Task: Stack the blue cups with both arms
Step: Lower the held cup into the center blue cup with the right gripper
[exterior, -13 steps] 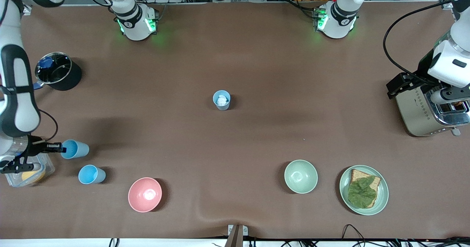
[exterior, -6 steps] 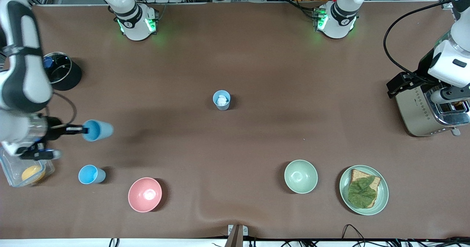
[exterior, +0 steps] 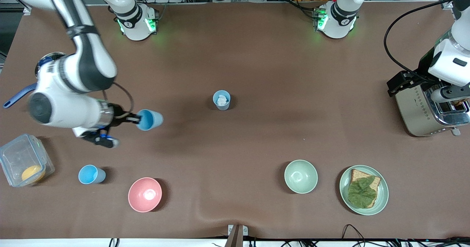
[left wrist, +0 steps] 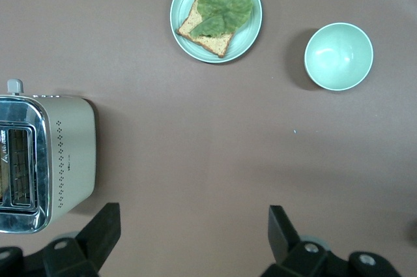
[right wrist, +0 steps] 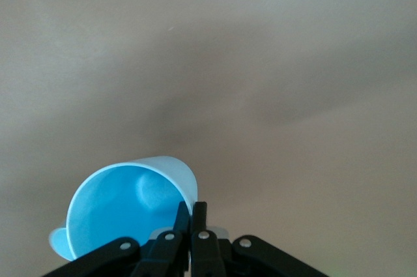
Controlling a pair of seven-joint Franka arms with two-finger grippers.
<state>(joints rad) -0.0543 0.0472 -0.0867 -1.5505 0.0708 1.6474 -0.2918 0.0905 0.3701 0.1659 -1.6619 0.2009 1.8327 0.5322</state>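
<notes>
A brown mat covers the bench [exterior: 257, 56]; cables and racks line its edge by the arm bases; the right gripper [exterior: 136, 120] hangs over bare bench toward the right arm's end, its jaws pinching the rim of a tilted blue cup [exterior: 149, 119], one finger inside the mouth [right wrist: 193, 219]; a second blue cup [exterior: 221, 100] stands mid-bench with something white inside; a third blue cup [exterior: 91, 174] stands near the pink bowl [exterior: 145, 194]; the left gripper [left wrist: 189, 234] waits above the toaster [exterior: 426, 109], jaws spread wide, cut off at the frame edge.
</notes>
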